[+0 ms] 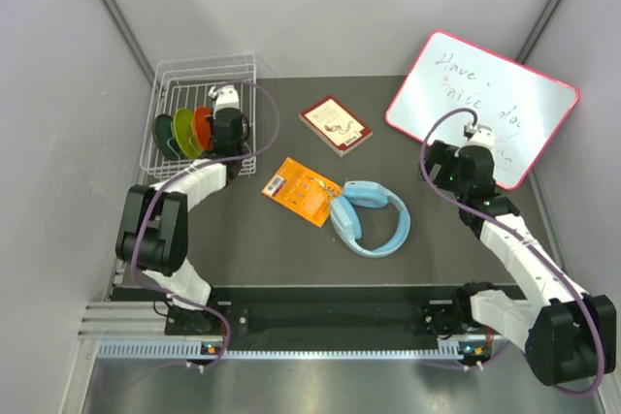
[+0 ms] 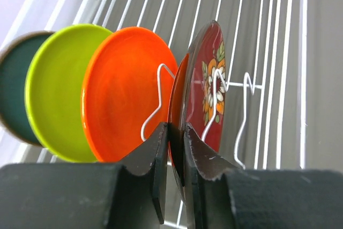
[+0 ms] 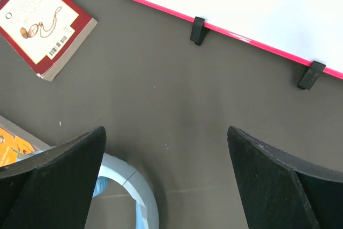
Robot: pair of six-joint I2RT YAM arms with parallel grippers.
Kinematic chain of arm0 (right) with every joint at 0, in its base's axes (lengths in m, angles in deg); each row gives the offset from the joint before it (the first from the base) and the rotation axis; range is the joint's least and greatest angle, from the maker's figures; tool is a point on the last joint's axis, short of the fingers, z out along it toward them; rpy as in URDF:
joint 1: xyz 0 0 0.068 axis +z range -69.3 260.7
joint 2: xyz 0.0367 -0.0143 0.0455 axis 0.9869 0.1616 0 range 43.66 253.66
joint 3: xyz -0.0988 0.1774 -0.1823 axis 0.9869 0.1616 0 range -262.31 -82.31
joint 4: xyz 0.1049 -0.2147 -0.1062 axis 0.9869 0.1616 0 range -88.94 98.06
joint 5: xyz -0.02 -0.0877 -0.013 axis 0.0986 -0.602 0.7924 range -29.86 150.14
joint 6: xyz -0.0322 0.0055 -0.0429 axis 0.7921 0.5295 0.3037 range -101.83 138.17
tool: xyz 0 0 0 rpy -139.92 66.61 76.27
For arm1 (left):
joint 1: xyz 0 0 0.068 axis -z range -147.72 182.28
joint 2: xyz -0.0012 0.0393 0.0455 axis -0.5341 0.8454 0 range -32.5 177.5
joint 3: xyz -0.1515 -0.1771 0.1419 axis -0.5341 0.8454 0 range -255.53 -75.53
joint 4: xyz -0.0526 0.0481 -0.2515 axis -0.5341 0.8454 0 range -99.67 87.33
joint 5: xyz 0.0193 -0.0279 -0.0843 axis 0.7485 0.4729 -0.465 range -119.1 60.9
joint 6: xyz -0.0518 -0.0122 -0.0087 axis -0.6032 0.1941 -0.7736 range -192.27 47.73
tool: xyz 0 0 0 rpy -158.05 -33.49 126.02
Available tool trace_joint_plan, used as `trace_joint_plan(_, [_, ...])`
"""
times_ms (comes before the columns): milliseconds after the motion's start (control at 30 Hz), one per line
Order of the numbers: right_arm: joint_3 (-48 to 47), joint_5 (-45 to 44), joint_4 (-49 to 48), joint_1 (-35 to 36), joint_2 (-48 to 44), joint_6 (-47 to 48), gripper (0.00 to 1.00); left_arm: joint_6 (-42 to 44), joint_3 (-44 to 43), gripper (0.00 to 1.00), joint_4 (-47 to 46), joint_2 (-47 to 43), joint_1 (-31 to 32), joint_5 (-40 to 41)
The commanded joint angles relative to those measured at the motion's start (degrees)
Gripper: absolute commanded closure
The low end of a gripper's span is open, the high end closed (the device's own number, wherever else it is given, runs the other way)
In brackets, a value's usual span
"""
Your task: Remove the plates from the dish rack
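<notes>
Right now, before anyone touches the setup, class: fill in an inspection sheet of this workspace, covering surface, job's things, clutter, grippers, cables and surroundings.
Surface: dark table, no spills seen.
Job's things: white dish rack at far left; dark green plate, lime plate, orange plate and red floral plate upright in it.
Clutter: book, orange packet, blue headphones, whiteboard.
Grippers: left gripper shut on the red floral plate's rim; right gripper open above the table.
Cables: purple cable loops from the left arm over the rack; second purple cable along the right arm.
Surroundings: grey walls.
</notes>
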Motion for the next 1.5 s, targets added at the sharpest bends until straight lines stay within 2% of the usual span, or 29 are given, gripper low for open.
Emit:
trace_joint_plan(0, [-0.16,0.05,-0.09,0.40,-1.31,-0.24,0.05,5.97,-0.64,1.00,-6.04,-3.07,4.11,9.08])
trace_joint_plan(533, [-0.86,1.02,1.41,0.40,-3.86,-0.50,0.04,9.05,-2.31,1.00,-2.79,-9.04,5.17,15.94])
trace_joint_plan(733, [-1.74,1.80,2.29,0.40,-4.38,-0.68,0.04,7.12,-4.24,1.00,2.21,-14.84,5.17,13.75])
trace_joint_plan(900, [-2.62,6.01,2.29,0.40,-4.04,-1.11,0.04,3.25,-8.20,1.00,11.26,-19.32,5.43,9.01])
trace_joint_plan(1033, [-2.98,9.19,1.68,0.40,-3.94,-1.91,0.04,-2.62,-9.78,1.00,16.63,-21.96,5.43,0.41])
trace_joint_plan(1067, [-3.06,11.19,1.41,0.40,-3.86,-2.17,0.04,-3.68,-9.78,1.00,17.85,-22.49,5.43,-5.53])
trace_joint_plan(1133, [-2.98,14.28,0.36,0.40,-4.12,-2.52,0.06,-7.88,-9.52,1.00,20.06,-23.46,5.43,-10.22])
trace_joint_plan(1167, [-2.80,16.20,-0.08,0.48,-4.21,-3.05,0.06,-8.96,-9.43,1.00,20.41,-23.72,5.43,-16.25])
trace_joint_plan(1200, [-2.71,17.53,-0.35,0.40,-4.21,-3.22,0.06,-10.19,-9.26,1.00,20.85,-23.98,5.52,-18.75])
trace_joint_plan(1267, [-2.36,21.82,-2.36,0.40,-4.47,-3.92,0.08,-14.32,-8.29,1.00,19.64,-23.81,5.43,-25.42])
trace_joint_plan(1300, [-1.84,23.06,-3.15,0.48,-4.56,-4.45,0.08,-15.37,-7.77,1.00,18.93,-23.38,5.43,-32.24])
trace_joint_plan(1467, [0.62,29.65,-9.13,0.49,-5.18,-8.23,0.09,-24.07,-2.14,1.00,10.06,-21.79,5.43,-47.40])
